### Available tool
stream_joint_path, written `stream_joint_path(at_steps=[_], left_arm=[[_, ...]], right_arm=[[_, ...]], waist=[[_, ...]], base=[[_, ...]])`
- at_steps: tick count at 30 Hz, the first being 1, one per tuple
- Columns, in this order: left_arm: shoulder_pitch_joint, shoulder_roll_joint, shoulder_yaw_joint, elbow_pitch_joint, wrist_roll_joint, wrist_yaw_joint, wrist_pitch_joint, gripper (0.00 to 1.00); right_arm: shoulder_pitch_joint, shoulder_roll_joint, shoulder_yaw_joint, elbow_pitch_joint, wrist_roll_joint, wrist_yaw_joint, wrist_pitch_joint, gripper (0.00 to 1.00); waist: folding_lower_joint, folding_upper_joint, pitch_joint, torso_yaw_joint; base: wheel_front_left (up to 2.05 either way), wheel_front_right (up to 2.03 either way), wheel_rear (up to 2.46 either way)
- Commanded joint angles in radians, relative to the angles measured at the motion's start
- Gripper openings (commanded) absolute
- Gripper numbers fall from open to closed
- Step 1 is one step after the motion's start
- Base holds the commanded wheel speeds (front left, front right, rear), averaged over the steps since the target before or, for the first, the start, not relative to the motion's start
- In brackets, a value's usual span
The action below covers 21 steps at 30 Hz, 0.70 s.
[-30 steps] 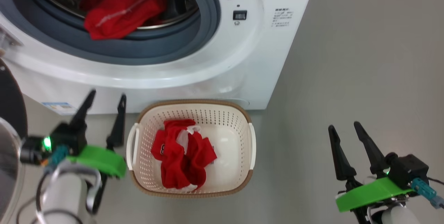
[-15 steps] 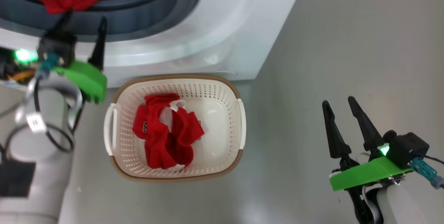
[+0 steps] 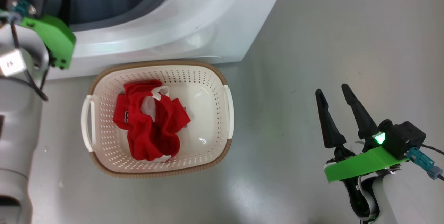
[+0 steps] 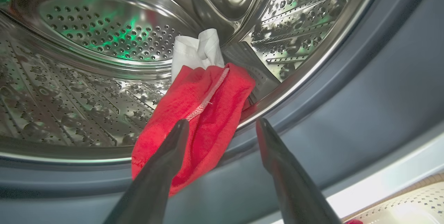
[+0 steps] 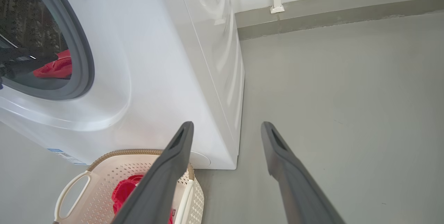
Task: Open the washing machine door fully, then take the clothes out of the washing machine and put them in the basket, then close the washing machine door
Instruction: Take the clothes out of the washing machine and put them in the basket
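My left gripper (image 4: 222,121) is at the mouth of the washing machine (image 3: 173,26), jaws spread wide with nothing in them. Just ahead of it, a red garment (image 4: 204,113) hangs over the lip of the drum (image 4: 104,36) onto the grey gasket (image 4: 347,113). A white cloth (image 4: 197,49) is tucked behind it, deeper inside the washing machine. One jaw overlaps the red fabric in the wrist view, but I cannot tell whether it touches. The other jaw is over the gasket.

That is my main worry. If I close here, I may pinch rubber along with cloth, or catch only a thin fold that slips free as I pull back. The white cloth could also get dragged halfway out and fall in front of the washing machine.

The basket (image 3: 156,64) sits on the floor (image 3: 312,43) right against the foot of the washing machine, below the opening. It holds one red piece (image 3: 149,123). It looks light, so a trailing garment or my forearm could snag its rim and shove it aside. A drop would then land on the floor.

My right gripper (image 3: 332,89) hangs wide and empty over the floor, well off past the right front corner of the washing machine. I see little danger there unless a turn at the waist swings it into the side of the washing machine.
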Motion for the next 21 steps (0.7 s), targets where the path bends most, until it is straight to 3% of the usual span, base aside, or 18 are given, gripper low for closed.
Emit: stream_joint_path(at_steps=[1,21], left_arm=[[-0.03,0.054,0.009,-0.005,0.007,0.011,0.0,1.0],[-0.151,0.134,-0.044,0.105,0.013,0.013,0.071,1.0]], right_arm=[[-0.007,-0.004,0.026,-0.026,0.01,0.003,-0.006,1.0],[-0.038,-0.004,0.051,-0.036,0.037,0.003,-0.006,1.0]], waist=[[0.0,-0.0001,0.013,-0.01],[0.0,-0.0001,0.088,-0.066]], base=[[0.0,0.0,0.0],[0.0,0.0,0.0]])
